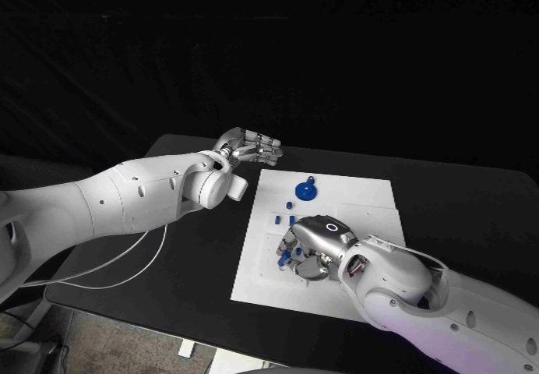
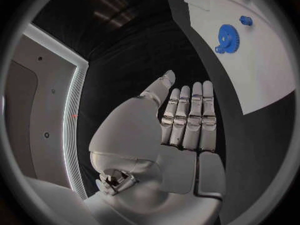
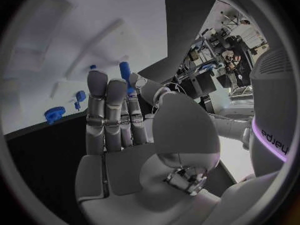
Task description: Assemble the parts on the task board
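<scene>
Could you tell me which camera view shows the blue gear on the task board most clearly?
The left wrist view: the blue gear lies unobstructed on the task board. The head view shows it smaller beyond the right hand; the right wrist view shows it small beside that hand.

Gear (image 1: 305,189) lies on the task board (image 1: 360,199), behind smaller parts (image 1: 290,206).

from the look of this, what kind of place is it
Probably a robotics lab test bench: a black table holding a white task board with small blue parts, and cluttered workbenches in the background.
</scene>
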